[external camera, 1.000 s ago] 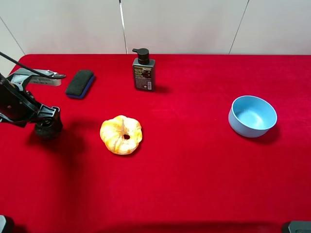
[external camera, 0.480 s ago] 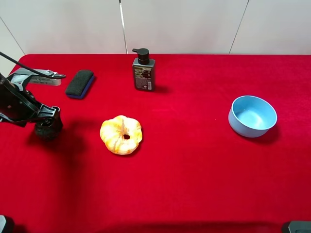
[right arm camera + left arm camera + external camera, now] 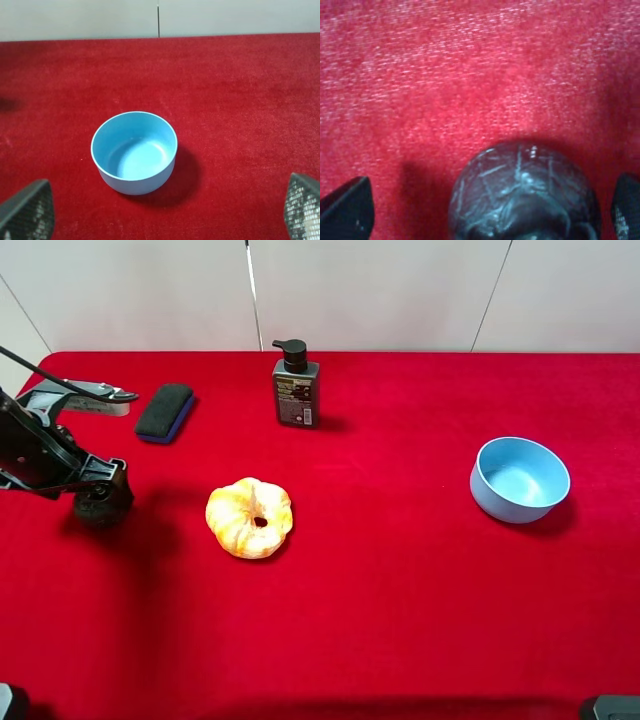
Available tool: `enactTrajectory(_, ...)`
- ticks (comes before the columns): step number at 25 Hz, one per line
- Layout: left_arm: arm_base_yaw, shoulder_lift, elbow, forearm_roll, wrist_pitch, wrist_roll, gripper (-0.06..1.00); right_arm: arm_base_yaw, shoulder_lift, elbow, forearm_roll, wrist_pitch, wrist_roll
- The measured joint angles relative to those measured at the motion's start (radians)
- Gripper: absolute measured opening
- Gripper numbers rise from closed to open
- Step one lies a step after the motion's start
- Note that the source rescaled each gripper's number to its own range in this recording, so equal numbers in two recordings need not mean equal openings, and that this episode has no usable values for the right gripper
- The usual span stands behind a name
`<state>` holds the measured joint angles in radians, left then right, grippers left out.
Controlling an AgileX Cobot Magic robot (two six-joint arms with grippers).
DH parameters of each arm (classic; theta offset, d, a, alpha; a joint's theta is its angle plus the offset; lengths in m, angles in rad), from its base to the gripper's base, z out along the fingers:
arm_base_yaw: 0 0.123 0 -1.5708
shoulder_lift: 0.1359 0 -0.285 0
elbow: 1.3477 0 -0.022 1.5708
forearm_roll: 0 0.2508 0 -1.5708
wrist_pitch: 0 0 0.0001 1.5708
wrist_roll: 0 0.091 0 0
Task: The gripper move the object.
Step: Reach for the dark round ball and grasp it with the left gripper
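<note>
straddles the dark ball (image 3: 520, 192) with the left hand (image 3: 487, 210), released, fingertips (image 3: 347, 212) clear of it on either side. found resting on the red counter (image 3: 400, 620) near its left edge, near the orange pumpkin-shaped thing (image 3: 250, 518). judged barely begun: yet to clench, lift and carry it elsewhere.

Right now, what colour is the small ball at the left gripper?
Dark brownish-black ball with pale streaks; clearest in the left wrist view.
</note>
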<state>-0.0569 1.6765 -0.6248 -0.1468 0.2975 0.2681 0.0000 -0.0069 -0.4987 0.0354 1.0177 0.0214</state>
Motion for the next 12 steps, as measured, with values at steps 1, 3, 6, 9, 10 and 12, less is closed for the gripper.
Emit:
enactTrajectory(1,0.000,0.000,0.000,-0.014,0.000,0.014,0.85,0.000,0.000,0.000,0.000,0.000,0.000)
enactTrajectory(3,0.000,0.000,0.000,-0.037,0.002,0.043,0.85,0.000,0.000,0.000,0.000,0.000,0.000)
enactTrajectory(6,0.000,0.000,0.000,-0.056,0.010,0.064,0.85,0.000,0.000,0.000,0.000,0.000,0.000)
enactTrajectory(9,0.000,0.000,0.000,-0.063,0.013,0.070,0.84,0.000,0.000,0.000,0.000,0.000,0.000)
enactTrajectory(10,0.000,0.000,0.000,-0.063,0.015,0.071,0.81,0.000,0.000,0.000,0.000,0.000,0.000)
enactTrajectory(12,0.000,0.000,0.000,-0.064,0.021,0.071,0.68,0.000,0.000,0.000,0.000,0.000,0.000)
